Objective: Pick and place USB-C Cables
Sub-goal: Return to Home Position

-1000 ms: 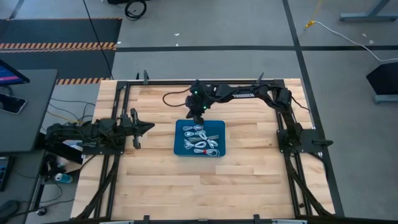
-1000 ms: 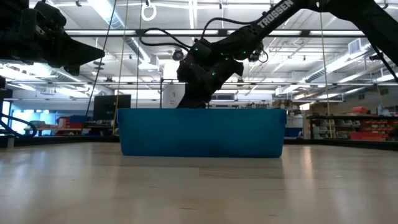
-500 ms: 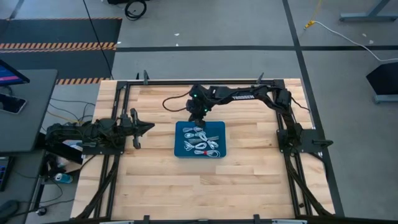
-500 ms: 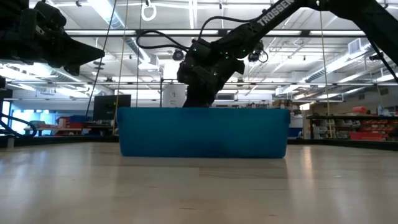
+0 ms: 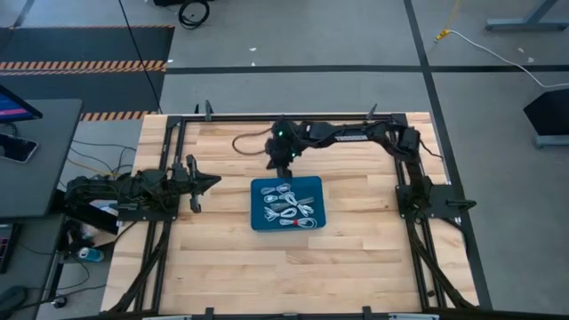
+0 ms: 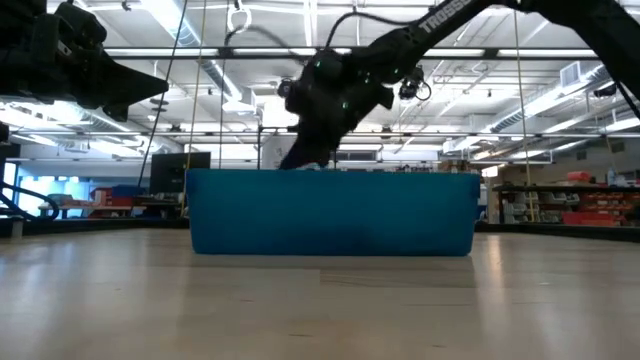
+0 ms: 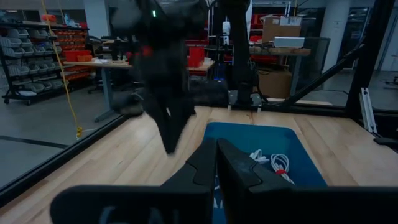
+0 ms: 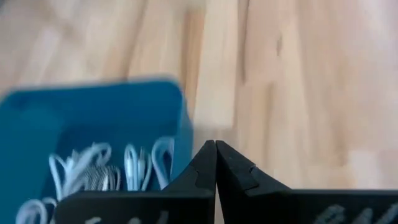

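Several coiled silvery USB-C Cables (image 5: 289, 206) lie in a blue tray (image 5: 258, 222) at mid table; one has a red band (image 7: 281, 172). The left wrist view (image 7: 273, 163) and the right wrist view (image 8: 106, 168) also show coils on the tray floor. My right gripper (image 5: 283, 171) is shut and empty. It slants down at the tray's far rim (image 6: 288, 163), and its tip shows over bare wood beside a tray corner (image 8: 216, 144). My left gripper (image 5: 213, 182) waits shut and level at the table's left, pointing at the tray (image 7: 216, 142). My right gripper's shut fingertips stand close to the blue tray's far wall (image 8: 184, 124), coming from the far side and slanting down. I cannot tell whether they touch the wall. They hold no cable.
Bare wood lies all around the tray (image 6: 330, 212). A black frame (image 5: 169, 160) runs along the table's left, far and right sides. The right arm's own black wire (image 5: 249, 140) loops in the air beside its wrist.
The blue tray with its cables has slid a little toward the table's near edge. My right gripper, still shut, has risen slightly at the tray's far rim.
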You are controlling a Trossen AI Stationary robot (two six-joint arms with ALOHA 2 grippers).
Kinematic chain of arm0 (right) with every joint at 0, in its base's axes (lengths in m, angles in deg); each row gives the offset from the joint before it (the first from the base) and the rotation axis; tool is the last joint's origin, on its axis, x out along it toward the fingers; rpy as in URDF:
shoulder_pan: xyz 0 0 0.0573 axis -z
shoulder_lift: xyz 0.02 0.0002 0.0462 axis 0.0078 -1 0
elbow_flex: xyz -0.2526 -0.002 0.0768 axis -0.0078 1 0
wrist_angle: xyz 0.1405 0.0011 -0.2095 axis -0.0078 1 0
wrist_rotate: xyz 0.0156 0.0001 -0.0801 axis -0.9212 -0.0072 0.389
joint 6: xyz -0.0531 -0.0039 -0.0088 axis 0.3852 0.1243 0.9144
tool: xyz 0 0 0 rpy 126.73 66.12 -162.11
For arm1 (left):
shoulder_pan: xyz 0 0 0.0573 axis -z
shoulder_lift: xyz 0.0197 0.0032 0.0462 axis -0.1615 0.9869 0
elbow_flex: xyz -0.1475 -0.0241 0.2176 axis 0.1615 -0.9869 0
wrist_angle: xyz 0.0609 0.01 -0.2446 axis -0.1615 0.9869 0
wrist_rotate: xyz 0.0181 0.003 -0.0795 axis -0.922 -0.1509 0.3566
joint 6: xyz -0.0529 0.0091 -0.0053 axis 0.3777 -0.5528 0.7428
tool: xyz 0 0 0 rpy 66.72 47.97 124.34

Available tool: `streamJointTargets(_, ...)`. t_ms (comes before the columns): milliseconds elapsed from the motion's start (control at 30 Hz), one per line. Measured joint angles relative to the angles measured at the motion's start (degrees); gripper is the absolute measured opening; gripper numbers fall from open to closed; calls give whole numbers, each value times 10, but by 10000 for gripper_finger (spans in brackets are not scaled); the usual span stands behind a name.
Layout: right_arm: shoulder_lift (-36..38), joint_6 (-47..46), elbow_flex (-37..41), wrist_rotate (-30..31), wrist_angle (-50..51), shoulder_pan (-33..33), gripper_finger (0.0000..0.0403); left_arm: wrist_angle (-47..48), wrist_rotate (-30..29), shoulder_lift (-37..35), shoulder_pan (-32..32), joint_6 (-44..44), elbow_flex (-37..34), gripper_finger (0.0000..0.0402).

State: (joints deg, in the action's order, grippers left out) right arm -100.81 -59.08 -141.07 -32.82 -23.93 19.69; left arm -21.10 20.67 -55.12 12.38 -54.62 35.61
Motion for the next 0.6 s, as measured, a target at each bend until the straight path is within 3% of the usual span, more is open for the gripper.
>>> streamJointTargets(167,70,11,0,-72,-45,3,9,0,0,0,0,0,0,20)
streamJointTargets(367,206,68,18,-158,-57,-22,9,2,27,0,0,0,0,20)
streamJointTargets(600,408,29,202,-89,-68,-37,9,2,30,0,0,0,0,21)
